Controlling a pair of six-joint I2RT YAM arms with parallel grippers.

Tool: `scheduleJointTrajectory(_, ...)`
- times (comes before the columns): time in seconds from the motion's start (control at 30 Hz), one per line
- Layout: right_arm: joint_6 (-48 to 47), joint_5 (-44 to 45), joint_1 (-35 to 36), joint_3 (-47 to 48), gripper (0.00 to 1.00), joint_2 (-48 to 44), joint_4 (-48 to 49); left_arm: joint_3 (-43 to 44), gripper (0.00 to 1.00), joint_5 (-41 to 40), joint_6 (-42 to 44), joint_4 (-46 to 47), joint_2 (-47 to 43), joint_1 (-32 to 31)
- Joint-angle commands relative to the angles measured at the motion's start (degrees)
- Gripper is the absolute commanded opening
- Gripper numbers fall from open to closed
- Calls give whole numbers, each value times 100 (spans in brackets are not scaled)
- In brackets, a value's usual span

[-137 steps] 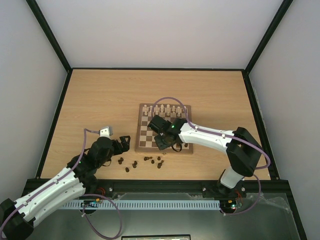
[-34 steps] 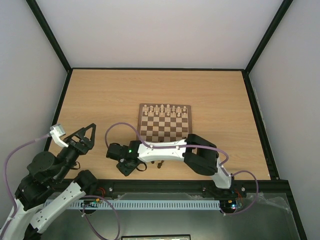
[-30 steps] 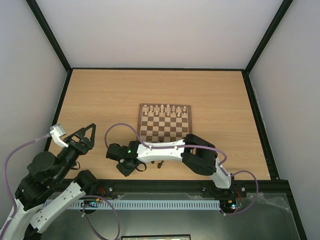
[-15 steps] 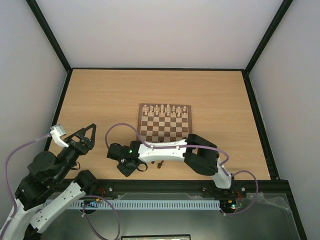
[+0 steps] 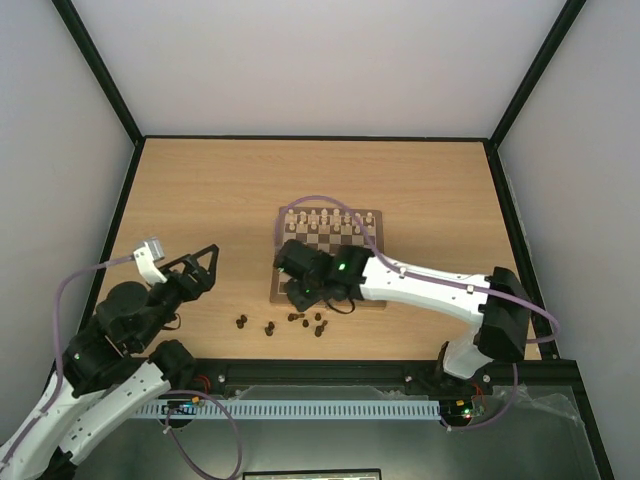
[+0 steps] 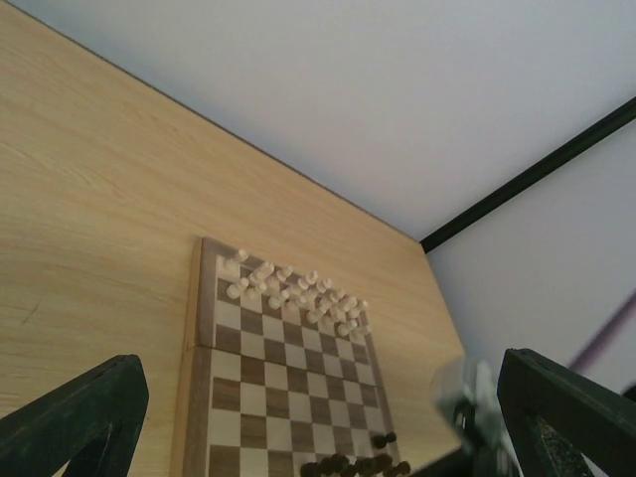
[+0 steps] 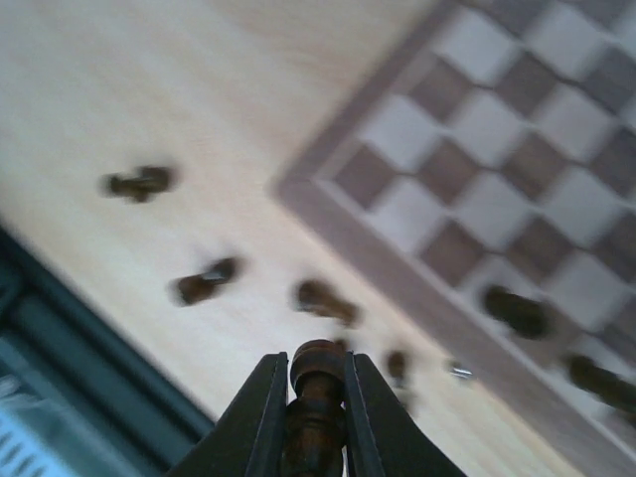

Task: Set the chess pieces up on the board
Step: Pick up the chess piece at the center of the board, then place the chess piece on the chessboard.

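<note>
Wooden table (image 5: pixel 200 190), checkered board (image 5: pixel 330 236); dark chess piece (image 7: pixel 317 370) in right hand (image 7: pixel 316 383).

The left white and black robot arm (image 5: pixel 100 390) is folded up close to its base. Its black two-finger left gripper (image 5: pixel 203 256) is pointed forward and a bit to the right, and its two fingers (image 6: pixel 75 417) are spread wide apart. The right white and black robot arm (image 5: pixel 420 285) is stretched out to the left from its bent elbow, and its black right gripper (image 7: pixel 316 363) is pointed down, with both fingers pressed tight on a small dark brown wooden chess piece (image 7: pixel 316 417).
</note>
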Motion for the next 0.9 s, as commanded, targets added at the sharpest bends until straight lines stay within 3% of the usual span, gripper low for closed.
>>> scheduleJointTrajectory(0.0, -39, 479, -562, -455, 7, -286, -618, -196, 99, 179, 113, 283, 188, -12)
scheduleJointTrajectory(0.4, -130, 660, -1386, -1109, 7, -214, -398, -463, 99, 269, 175, 437, 658, -12)
scheduleJointTrajectory(0.87, -226, 271, -1508, -1237, 7, 130, -3, -527, 99, 207, 197, 458, 667, -12)
